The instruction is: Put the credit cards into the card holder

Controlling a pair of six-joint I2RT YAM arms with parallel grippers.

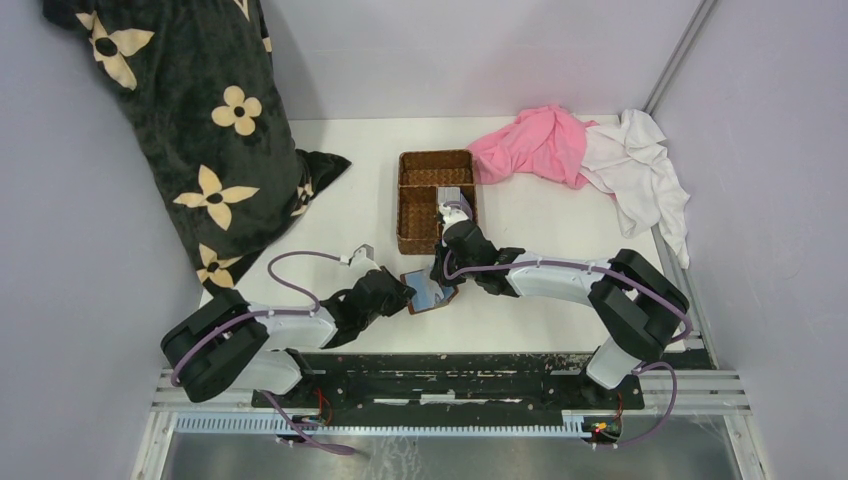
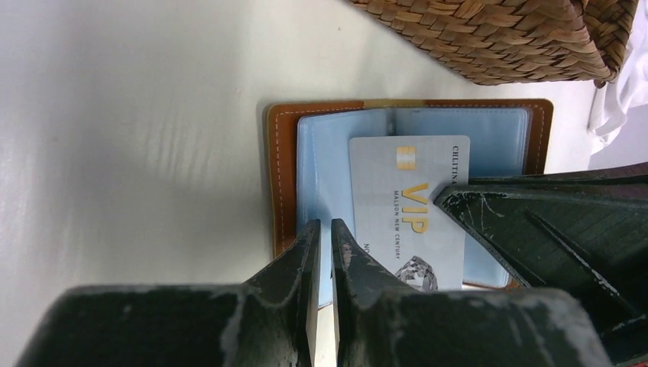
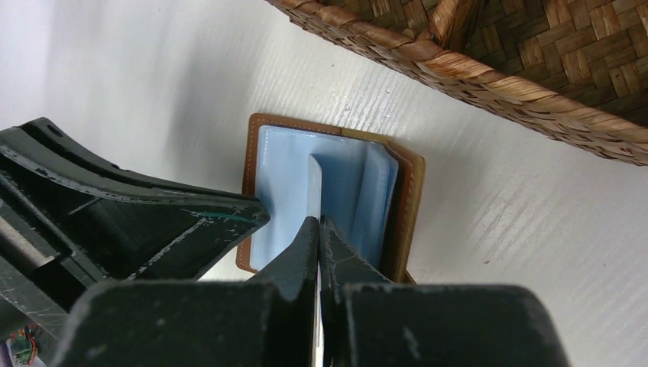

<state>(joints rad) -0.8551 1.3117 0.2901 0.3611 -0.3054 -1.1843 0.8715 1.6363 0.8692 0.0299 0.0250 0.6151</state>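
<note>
The brown leather card holder [image 1: 430, 293] lies open on the white table between my two grippers, its pale blue sleeves facing up [image 2: 336, 153]. My left gripper [image 2: 325, 225] is shut on the holder's near edge, pinching a blue sleeve. My right gripper [image 3: 317, 222] is shut on a silver credit card [image 3: 313, 187], seen edge-on with its far end in the blue sleeves. In the left wrist view the same card [image 2: 409, 206] shows "VIP" in gold and lies over the holder's right half. Another grey card [image 1: 456, 197] lies in the basket.
The brown woven basket [image 1: 420, 205] stands just behind the holder, close to both wrists [image 3: 535, 84]. Pink and white cloths [image 1: 580, 150] lie at the back right. A black flowered pillow [image 1: 190, 130] fills the back left.
</note>
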